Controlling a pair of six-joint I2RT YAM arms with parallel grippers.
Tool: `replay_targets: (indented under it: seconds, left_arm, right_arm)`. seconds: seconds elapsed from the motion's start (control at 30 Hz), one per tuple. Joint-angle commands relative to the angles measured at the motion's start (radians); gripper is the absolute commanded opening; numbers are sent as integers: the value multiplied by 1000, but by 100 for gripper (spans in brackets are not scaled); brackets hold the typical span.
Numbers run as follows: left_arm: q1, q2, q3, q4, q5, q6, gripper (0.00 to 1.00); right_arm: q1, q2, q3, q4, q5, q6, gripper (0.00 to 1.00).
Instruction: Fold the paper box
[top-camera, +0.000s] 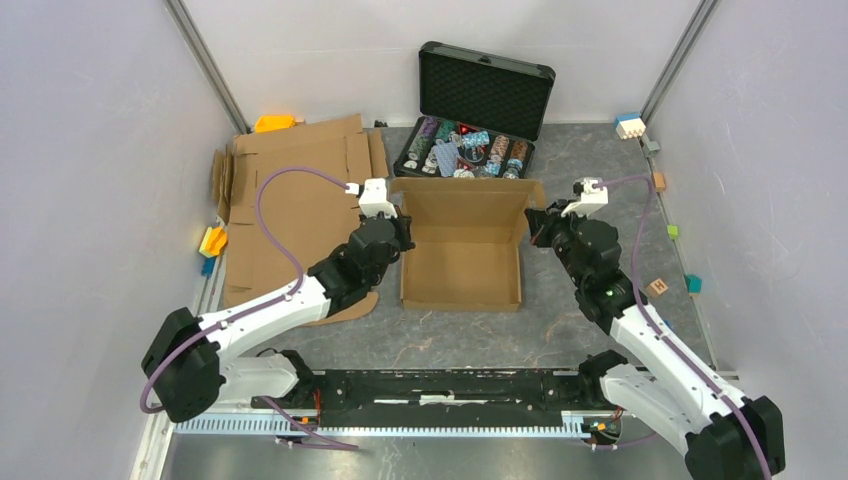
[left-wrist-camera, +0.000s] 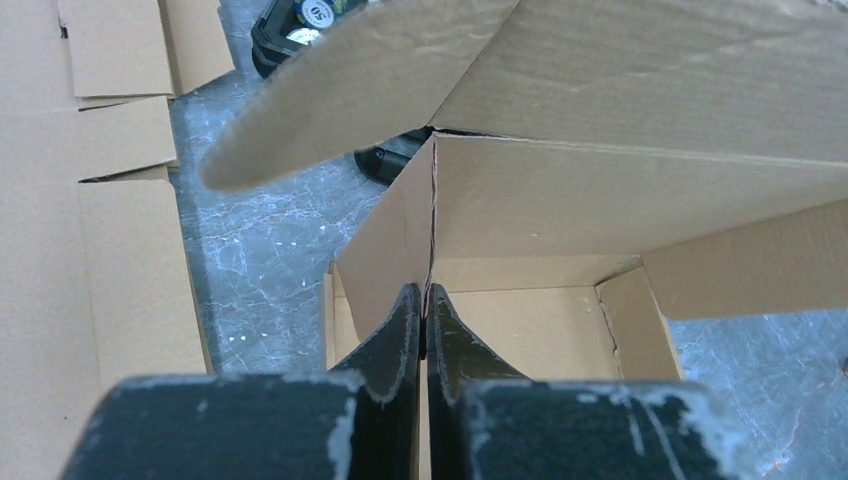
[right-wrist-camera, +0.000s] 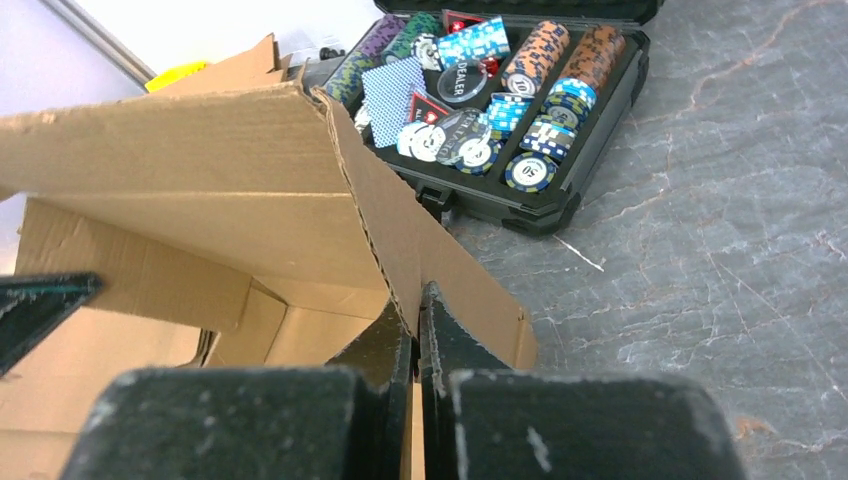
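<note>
You've got left gripper (left-wrist-camera: 424, 305) clamped on left wall of box (top-camera: 462, 268) | right gripper (right-wrist-camera: 414, 305) clamped on right wall | both, I judge, holding sides upright for folding | box sits between them, back flap up | case (top-camera: 486, 92) just behind.

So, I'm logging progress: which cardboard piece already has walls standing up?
The paper box before the black case: its side walls stand, pinched by the left gripper and the right gripper. The cardboard sheets to its left lie flat.
</note>
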Motion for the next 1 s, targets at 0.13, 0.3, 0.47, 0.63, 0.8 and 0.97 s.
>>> replay_targets:
  seconds: [0.13, 0.3, 0.47, 0.63, 0.8, 0.97]
  left_arm:
    - [-17, -47, 22, 1, 106, -6, 2]
    - [-17, -57, 16, -26, 126, 6, 2]
    - [-17, -71, -32, -7, 187, 12, 2]
    - [-17, -124, -60, -46, 210, 30, 2]
    - [-17, -169, -100, -82, 254, 26, 2]
    - [-18, -174, -134, -94, 306, -7, 2]
  right_arm:
    - [21, 102, 209, -185, 0, 187, 0]
    - [29, 71, 145, -162, -3, 179, 0]
    - [44, 18, 9, -109, -11, 215, 0]
    - [65, -36, -40, -125, -6, 210, 0]
    - [68, -97, -68, -157, -12, 149, 2]
    - [68, -127, -101, -208, -51, 75, 5]
